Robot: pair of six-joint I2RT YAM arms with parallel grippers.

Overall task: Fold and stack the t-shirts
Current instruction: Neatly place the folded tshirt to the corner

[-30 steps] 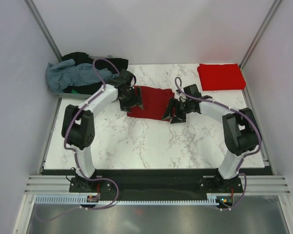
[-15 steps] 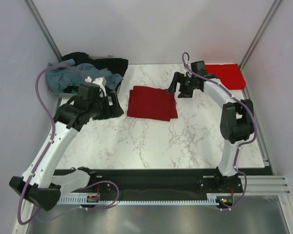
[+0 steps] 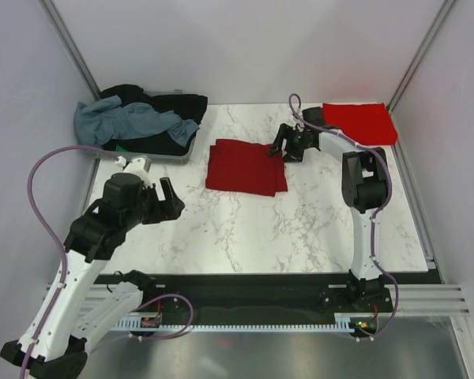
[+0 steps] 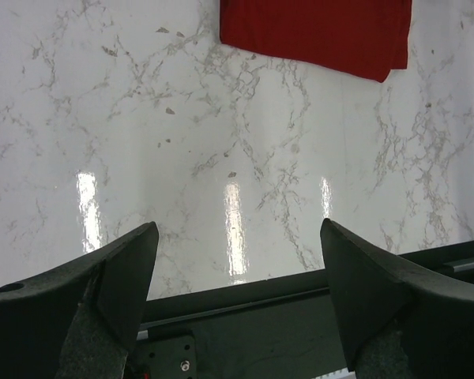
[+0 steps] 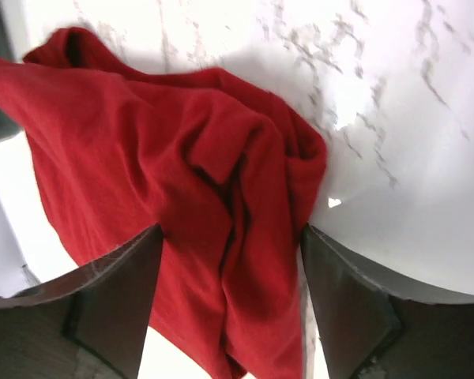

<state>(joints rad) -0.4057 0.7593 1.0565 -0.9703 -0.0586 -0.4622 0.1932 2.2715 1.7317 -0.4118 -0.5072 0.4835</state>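
Leaves bare marble surface (image 3: 245,229) wide along the near edge. Places the maroon t-shirt (image 3: 245,166), a soft flat rectangle, mid-surface; the brighter red t-shirt (image 3: 359,123), folded, far right; crumpled grey-blue and black t-shirts (image 3: 134,122) in a grey tray (image 3: 146,157), far left. Holds the left tool (image 4: 237,229) spread and empty above marble, arm bent. Sets the right tool (image 5: 231,233) low, fingers apart astride the maroon t-shirt's bunched corner.

— How does the left arm (image 3: 85,237) sit?
— Folded at the near left, elbow raised, wrist angled forward and down. The left gripper (image 3: 168,202) hangs with its jaws spread wide.
— And the right?
— The right arm (image 3: 364,183) stretches far forward, with its forearm turned inward to the left. The right gripper (image 3: 281,148) sits low, jaws parted too.
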